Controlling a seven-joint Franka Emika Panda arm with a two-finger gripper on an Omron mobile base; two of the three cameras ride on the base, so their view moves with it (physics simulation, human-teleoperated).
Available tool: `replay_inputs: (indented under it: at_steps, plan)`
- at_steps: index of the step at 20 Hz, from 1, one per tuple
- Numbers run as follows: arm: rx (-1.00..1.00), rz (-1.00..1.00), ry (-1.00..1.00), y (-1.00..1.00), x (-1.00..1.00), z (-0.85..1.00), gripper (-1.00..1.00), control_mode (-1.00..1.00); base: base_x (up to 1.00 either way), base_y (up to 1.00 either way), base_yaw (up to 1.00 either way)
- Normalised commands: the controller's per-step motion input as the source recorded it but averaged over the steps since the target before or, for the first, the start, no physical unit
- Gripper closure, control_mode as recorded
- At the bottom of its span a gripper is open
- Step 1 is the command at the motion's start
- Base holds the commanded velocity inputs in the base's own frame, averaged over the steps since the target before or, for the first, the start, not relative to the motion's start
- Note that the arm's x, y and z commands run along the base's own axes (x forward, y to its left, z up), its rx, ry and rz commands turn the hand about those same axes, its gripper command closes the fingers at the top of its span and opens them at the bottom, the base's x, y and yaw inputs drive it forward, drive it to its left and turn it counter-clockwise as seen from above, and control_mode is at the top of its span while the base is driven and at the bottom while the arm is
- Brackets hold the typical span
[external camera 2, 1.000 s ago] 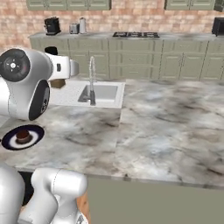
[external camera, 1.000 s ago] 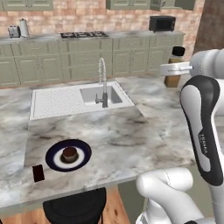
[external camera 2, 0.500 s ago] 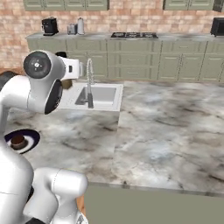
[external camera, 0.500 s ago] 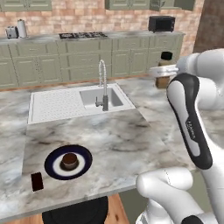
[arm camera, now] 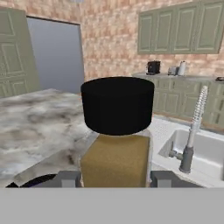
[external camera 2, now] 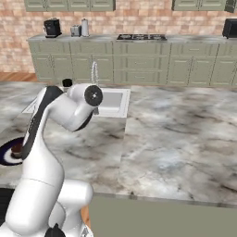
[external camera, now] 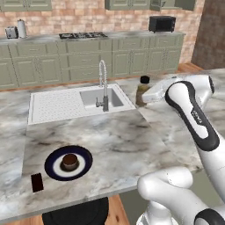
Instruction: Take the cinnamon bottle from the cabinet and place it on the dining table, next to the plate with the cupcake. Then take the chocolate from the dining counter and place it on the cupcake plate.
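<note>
My gripper (arm camera: 116, 179) is shut on the cinnamon bottle (arm camera: 116, 144), a brown jar with a black cap, held upright between the fingertips (arm camera: 68, 178). From the left base view, the bottle (external camera: 141, 89) hangs in the gripper (external camera: 147, 94) just right of the sink, above the counter. Its black cap (external camera 2: 67, 83) peeks out behind the arm in the right base view. The dark blue plate (external camera: 52, 165) with the cupcake (external camera: 69, 161) lies near the counter's front left edge. The dark chocolate (external camera: 37, 182) rests left of the plate, by the edge.
A white sink (external camera: 99, 97) with a tall faucet (external camera: 103, 85) and a drainboard (external camera: 55, 105) lies behind the plate, left of the bottle. The faucet (arm camera: 192, 135) stands right of the bottle in the hand view. Marble counter (external camera 2: 176, 139) stretches to the right.
The arm has swung the bottle leftward and down, from the right side of the counter to beside the sink. The grip on it is unchanged.
</note>
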Motion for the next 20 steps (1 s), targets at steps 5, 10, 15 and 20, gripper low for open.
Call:
replay_inputs:
  at_steps: [5,10,15,20]
  plan:
    - [-0.07,0.4,0.02,0.51,0.22,-0.72,1.0,-1.0,0.0,0.0,0.0]
    - [-0.04,0.09,0.14,0.24,0.0,-0.36,1.0,-1.0,0.0,0.0,0.0]
    - [0.0,0.04,0.01,0.4,0.0,-0.8,1.0,-1.0,0.0,0.0,0.0]
    - [0.0,0.05,0.08,0.54,-0.05,-0.8,1.0,-1.0,0.0,0.0,0.0]
